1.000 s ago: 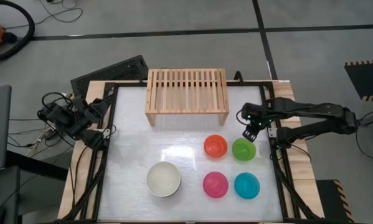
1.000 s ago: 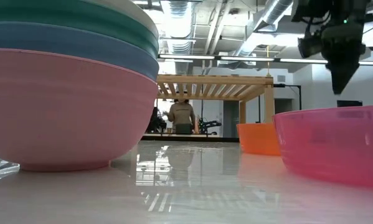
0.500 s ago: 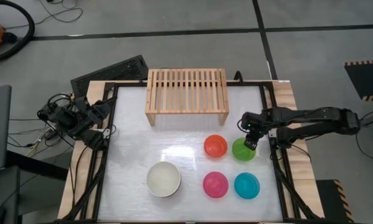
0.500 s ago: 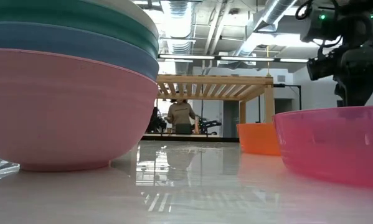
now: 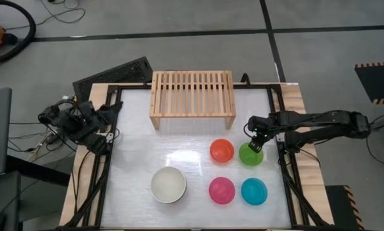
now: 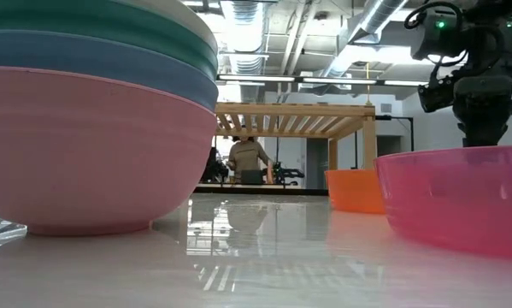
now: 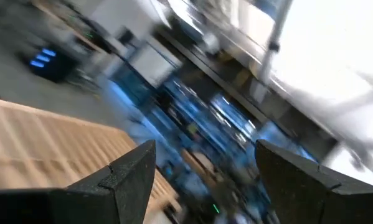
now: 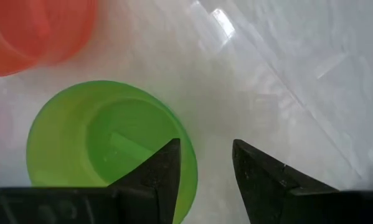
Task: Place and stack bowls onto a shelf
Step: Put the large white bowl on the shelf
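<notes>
The left gripper point(image 5: 107, 122) is moving near the table's left edge, fingers point(image 7: 133, 174) spread wide, nothing between them.

Going rightward: the shelf point(image 5: 192, 96) is seen well behind and to the left of the working gripper, its slats bare. The cream bowl point(image 5: 168, 184) sits on a stack of larger bowls, far to the left and nearer the front. The magenta bowl point(image 5: 222, 190) and cyan bowl point(image 5: 254, 191) are set in front of the working gripper, and the orange bowl point(image 5: 222, 150) lies just to its left.

The right gripper point(image 5: 257, 144) is lowered over the rim of the green bowl point(image 5: 250, 154). One finger point(image 8: 164, 174) is placed inside the wall, the other outside, still spread, no pinch made yet.

Step judged: the first small bowl is being grasped. Next, the fingers need closing on the rim, then a lift toward the shelf.

In the low view the green bowl is hidden behind the magenta one. Contact between finger and rim cannot be confirmed.
</notes>
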